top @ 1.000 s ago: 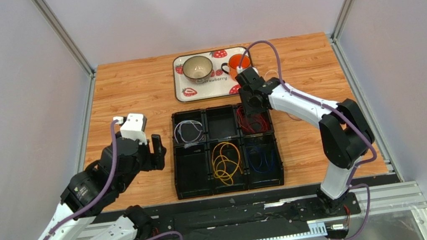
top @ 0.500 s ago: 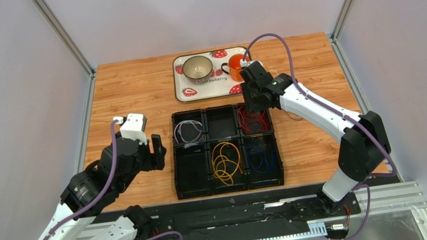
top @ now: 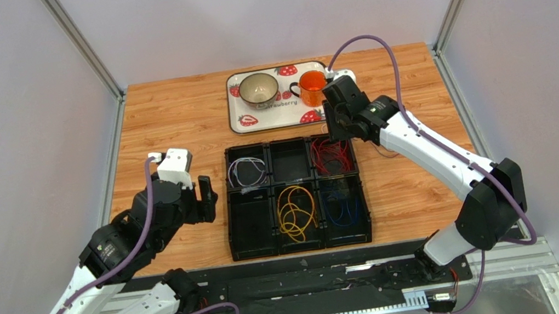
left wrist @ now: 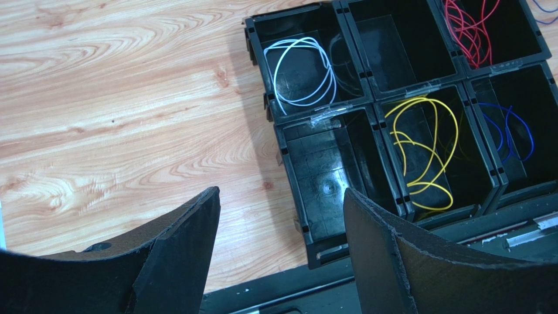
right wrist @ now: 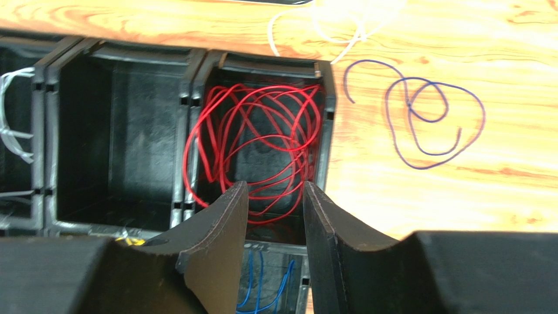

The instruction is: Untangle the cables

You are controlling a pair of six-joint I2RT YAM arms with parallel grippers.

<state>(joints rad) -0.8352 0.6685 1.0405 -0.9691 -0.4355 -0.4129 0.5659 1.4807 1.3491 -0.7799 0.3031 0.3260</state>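
Top external view: black six-bin organiser at centre frame. Seems mostly done. Sorted into separate bins: white cable upper left, red cable upper right, yellow cable lower middle, blue cable lower right. Probably left to do: loose dark blue cable and loose white cable, lying near each other on the table, upper right of the right wrist view. Left gripper spread wide, holding nothing, left of the organiser; right gripper slightly parted, holding nothing, over the red cable.
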